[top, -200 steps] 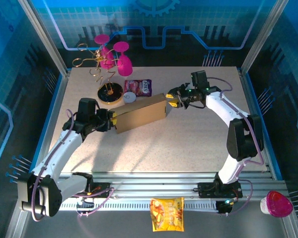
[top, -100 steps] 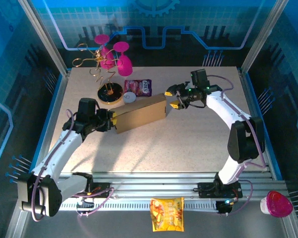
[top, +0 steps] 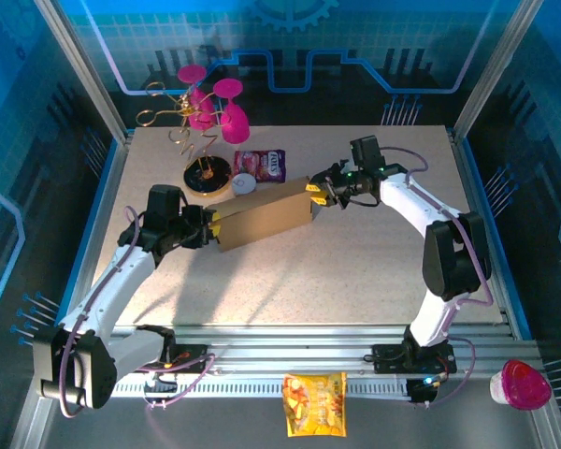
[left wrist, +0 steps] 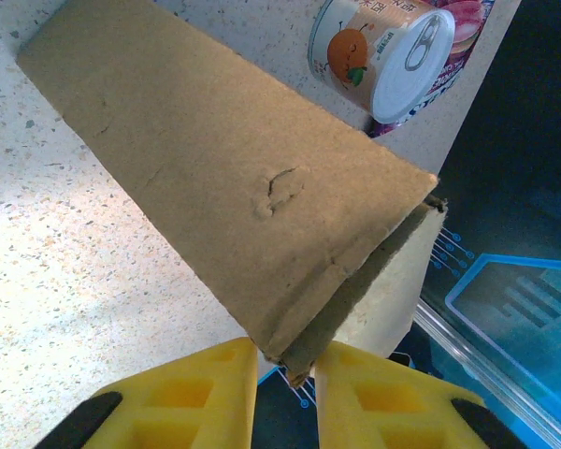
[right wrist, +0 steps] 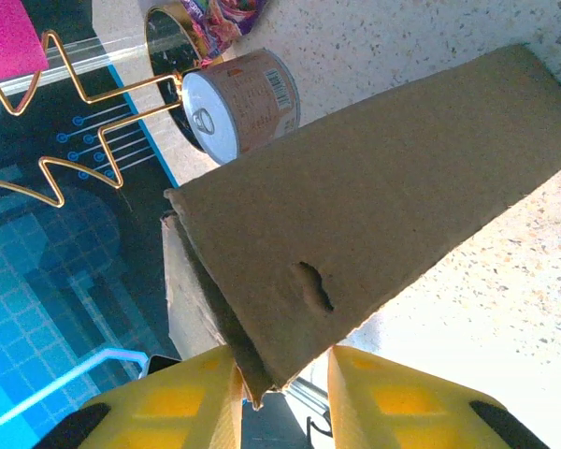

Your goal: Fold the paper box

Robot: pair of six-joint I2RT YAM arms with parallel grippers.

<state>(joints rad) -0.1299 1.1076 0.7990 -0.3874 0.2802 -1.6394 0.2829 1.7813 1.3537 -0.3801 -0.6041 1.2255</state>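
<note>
The paper box (top: 262,215) is a brown cardboard mailer, part-folded and raised between both arms at mid-table. My left gripper (top: 212,227) is shut on its left end. In the left wrist view the box (left wrist: 215,178) runs away from the yellow fingertips (left wrist: 206,383), its layered corner pinched in the gripper (left wrist: 287,374). My right gripper (top: 315,194) is part open around the right end. In the right wrist view the box (right wrist: 374,206) has its corner between the gripper's (right wrist: 282,383) fingers, which are still part open.
A small can (top: 244,184) lies just behind the box, next to a purple packet (top: 266,166) and a black round dish (top: 206,175). Pink glasses on a gold wire stand (top: 206,108) are at the back left. An orange snack bag (top: 315,404) lies off the table's front.
The right gripper widened, shifted slightly left along the box's right end, then began to close around it. The left arm and the box have stayed put.
</note>
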